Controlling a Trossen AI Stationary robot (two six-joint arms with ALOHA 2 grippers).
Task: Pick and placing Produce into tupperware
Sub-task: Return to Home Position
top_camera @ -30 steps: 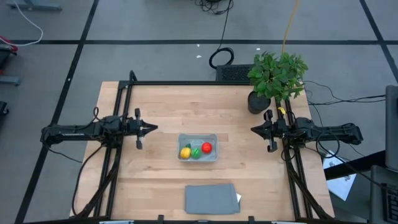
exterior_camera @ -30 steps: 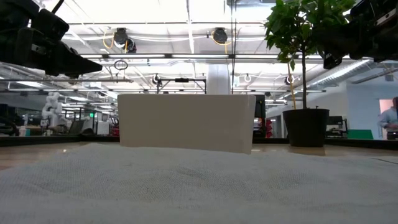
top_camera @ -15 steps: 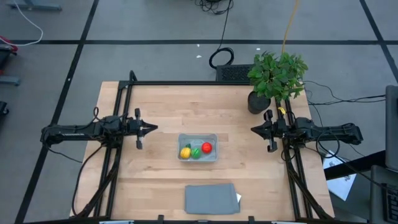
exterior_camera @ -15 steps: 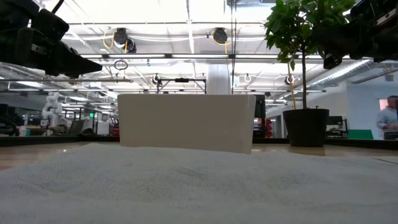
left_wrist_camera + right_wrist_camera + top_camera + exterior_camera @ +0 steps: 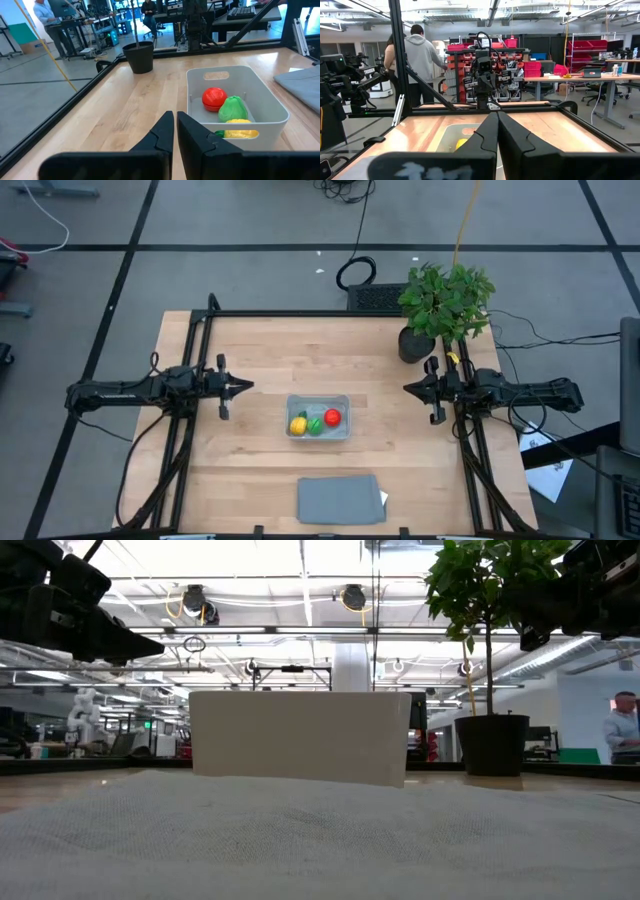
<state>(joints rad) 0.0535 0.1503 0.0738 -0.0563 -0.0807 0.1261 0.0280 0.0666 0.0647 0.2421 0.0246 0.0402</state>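
One shallow opaque plastic box (image 5: 306, 403) with rounded corners sits in the middle of the wooden table (image 5: 270, 350), holding three small smooth toys: a yellow one (image 5: 298, 425), a green one (image 5: 315, 424) and a round red one (image 5: 332, 417). One flat grey cloth (image 5: 340, 500) lies apart from it, and one leafy potted plant (image 5: 447, 300) stands by the right arm. The left gripper (image 5: 247, 386) and right gripper (image 5: 409, 388) hang either side of the box, both clenched empty.

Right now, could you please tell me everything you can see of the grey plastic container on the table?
The tupperware is a small opaque greyish box, rectangular with rounded corners and shallow walls, upright and uncovered near the middle of the table. Inside lie the yellow piece, green piece and round red piece. The grey cloth lies apart; the left gripper and right gripper hang to either side, not touching it.
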